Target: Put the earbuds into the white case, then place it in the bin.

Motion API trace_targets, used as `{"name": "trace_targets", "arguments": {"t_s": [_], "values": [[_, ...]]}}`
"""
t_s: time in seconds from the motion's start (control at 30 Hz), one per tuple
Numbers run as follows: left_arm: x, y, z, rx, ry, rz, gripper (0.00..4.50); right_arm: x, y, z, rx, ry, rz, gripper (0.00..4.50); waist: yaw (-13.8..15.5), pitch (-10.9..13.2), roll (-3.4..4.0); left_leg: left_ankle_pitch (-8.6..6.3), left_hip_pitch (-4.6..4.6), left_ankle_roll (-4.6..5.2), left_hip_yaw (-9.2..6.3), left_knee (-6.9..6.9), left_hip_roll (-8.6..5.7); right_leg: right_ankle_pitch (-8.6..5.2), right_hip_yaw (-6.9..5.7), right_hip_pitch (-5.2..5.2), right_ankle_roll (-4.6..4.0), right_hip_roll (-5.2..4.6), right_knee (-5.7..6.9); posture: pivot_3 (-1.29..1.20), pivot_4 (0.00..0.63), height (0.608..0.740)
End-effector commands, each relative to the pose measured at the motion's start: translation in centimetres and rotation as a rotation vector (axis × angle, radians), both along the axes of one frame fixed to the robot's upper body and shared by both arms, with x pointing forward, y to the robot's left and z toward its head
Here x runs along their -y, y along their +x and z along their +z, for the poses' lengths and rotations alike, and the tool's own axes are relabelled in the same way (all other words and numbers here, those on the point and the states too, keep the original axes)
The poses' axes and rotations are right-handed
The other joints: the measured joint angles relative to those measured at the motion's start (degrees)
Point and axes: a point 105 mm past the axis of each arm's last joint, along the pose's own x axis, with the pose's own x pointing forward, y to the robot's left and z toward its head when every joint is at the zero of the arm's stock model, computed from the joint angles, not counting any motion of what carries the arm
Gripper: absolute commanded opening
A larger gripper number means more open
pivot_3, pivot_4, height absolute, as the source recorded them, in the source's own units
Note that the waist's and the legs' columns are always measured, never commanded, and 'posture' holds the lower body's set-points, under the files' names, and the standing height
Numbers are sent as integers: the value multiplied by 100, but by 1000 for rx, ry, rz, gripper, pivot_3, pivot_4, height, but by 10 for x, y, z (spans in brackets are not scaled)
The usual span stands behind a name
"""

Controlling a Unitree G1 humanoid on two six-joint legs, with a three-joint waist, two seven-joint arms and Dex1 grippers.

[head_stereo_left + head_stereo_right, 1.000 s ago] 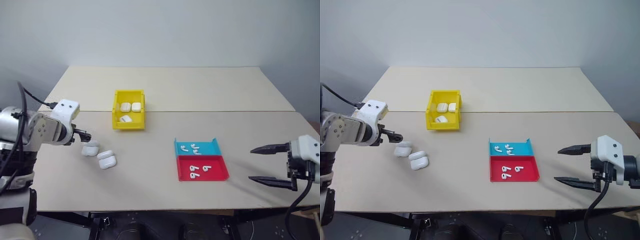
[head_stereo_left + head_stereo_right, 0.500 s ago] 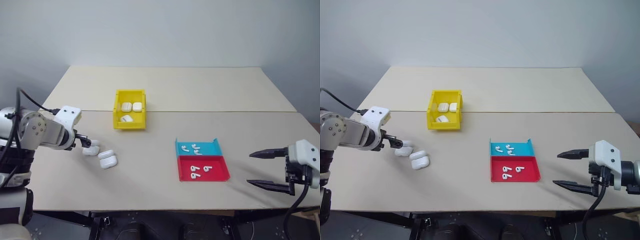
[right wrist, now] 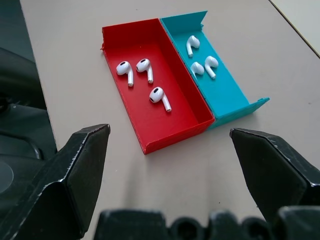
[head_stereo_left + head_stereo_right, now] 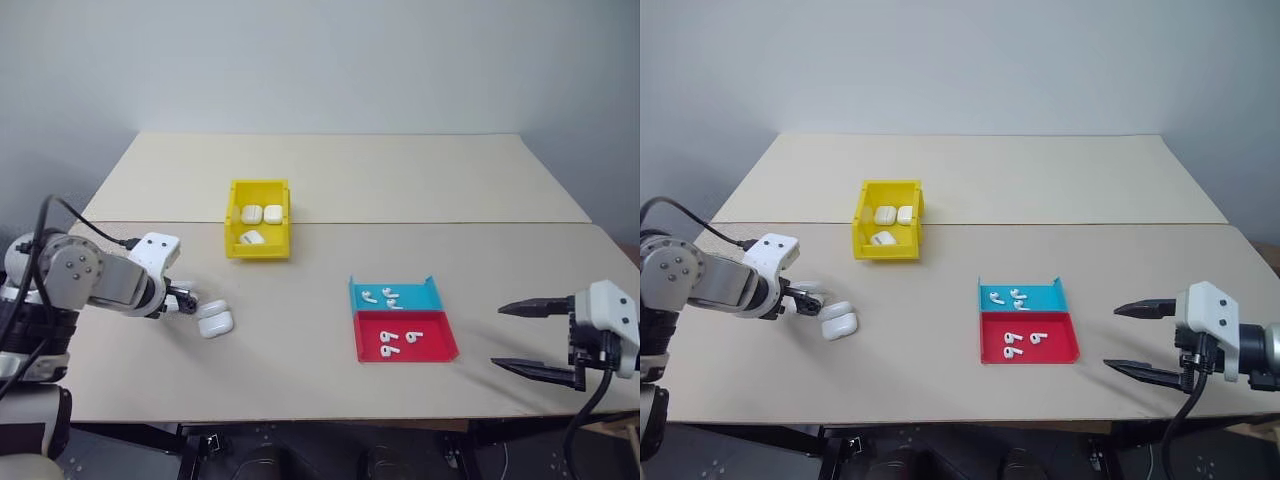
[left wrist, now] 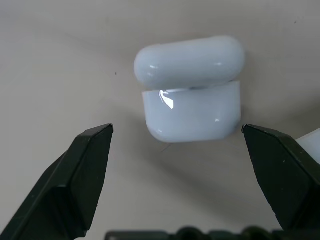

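Observation:
Two white cases lie on the table's left side. My left gripper (image 4: 183,298) has come down over the leftmost case (image 5: 189,87), its fingers open on either side and not touching it. The other case lies just to its right. The earbuds lie in two shallow trays: some in the cyan tray (image 3: 227,95), some in the red tray (image 3: 170,127). My right gripper (image 4: 500,337) hovers open to the right of the trays, holding nothing. The yellow bin (image 4: 258,252) stands behind the cases, with three white cases (image 4: 262,214) inside.
The beige table (image 4: 400,180) is made of two tops with a seam running across under the bin. Its front edge lies close below my right gripper. A grey wall rises behind the table.
My left gripper has sunk and reached out over the leftmost case, and its wrist has turned. The right gripper has kept its place.

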Motion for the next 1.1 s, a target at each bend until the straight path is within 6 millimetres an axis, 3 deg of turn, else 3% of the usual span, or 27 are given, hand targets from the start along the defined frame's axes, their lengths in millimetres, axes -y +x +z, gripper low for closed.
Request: {"name": "trace_targets", "arguments": {"t_s": [0.03, 1.1], "values": [[-4, 1, 9, 34, 8, 28, 4500, -2, -2, 9, 37, -6, 8, 4447, 0, 0, 0, 0, 0, 0, 0, 0, 0, 0, 0, 0, 0, 0, 0, 0, 150, 740], [10, 10, 3, 65, 27, 11, 4500, -3, -3, 4, 20, -6, -11, 4447, 32, -2, -1, 21, 5, -35, -1, -1, -3, 0, -3, 7, -1, -1, 0, 0, 150, 740]]}}
